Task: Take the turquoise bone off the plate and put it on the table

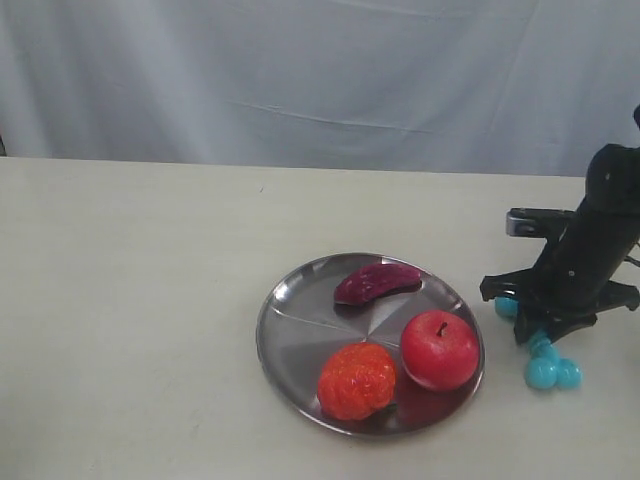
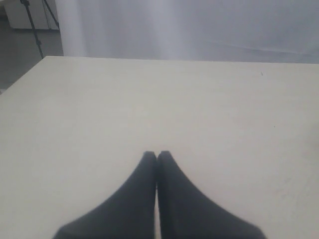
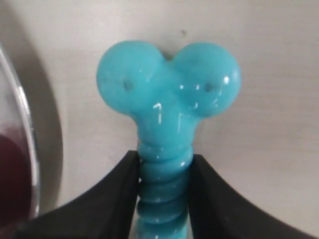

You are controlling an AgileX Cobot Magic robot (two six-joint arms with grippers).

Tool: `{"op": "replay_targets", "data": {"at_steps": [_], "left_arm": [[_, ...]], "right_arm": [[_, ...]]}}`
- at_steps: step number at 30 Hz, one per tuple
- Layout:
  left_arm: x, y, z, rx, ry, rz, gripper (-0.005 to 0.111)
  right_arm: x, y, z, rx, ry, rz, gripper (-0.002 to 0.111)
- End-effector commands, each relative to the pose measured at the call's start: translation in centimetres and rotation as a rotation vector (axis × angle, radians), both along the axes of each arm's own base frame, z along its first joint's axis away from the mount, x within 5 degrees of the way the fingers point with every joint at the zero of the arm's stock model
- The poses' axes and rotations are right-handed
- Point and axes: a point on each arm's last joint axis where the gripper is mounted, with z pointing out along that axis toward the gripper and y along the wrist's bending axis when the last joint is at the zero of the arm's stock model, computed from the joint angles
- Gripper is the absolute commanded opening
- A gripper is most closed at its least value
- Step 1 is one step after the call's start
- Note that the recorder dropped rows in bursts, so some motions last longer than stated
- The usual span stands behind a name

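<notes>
The turquoise bone (image 1: 552,372) is off the plate (image 1: 270,330), low at the table (image 1: 150,300) just right of the plate's rim. My right gripper (image 1: 545,335) is shut on its ribbed shaft. In the right wrist view the bone (image 3: 167,94) shows its knobbed end beyond the right gripper (image 3: 163,160), whose black fingers press both sides of the shaft. I cannot tell whether the bone touches the table. The plate rim (image 3: 25,139) lies beside it. My left gripper (image 2: 157,155) is shut and empty over bare table (image 2: 149,99); the exterior view does not show it.
On the plate lie a red apple (image 1: 440,350), an orange-red bumpy fruit (image 1: 357,381) and a dark purple piece (image 1: 377,282). A pale curtain (image 1: 300,70) hangs behind the table's far edge. The table's right edge is out of frame.
</notes>
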Motion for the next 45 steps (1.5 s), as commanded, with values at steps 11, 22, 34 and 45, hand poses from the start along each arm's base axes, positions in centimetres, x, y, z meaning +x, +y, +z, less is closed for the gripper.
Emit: {"op": "replay_targets", "data": {"at_steps": [11,22,34,45], "left_arm": [[0.0,0.0,0.0,-0.005,-0.004,-0.007,0.000],[0.0,0.0,0.0,-0.005,-0.004,-0.007,0.000],[0.0,0.0,0.0,-0.005,-0.004,-0.007,0.000],[0.0,0.0,0.0,-0.005,-0.004,-0.007,0.000]], "right_arm": [[-1.1,0.8,11.5,-0.046,-0.144,0.040,0.046],[-10.5,4.0,29.8,-0.376,-0.864,0.052,0.000],[-28.0,10.1,30.7,-0.708,-1.474,0.045,0.000],[-32.9,12.1,26.1,-0.711,-1.581,0.025,0.000]]}}
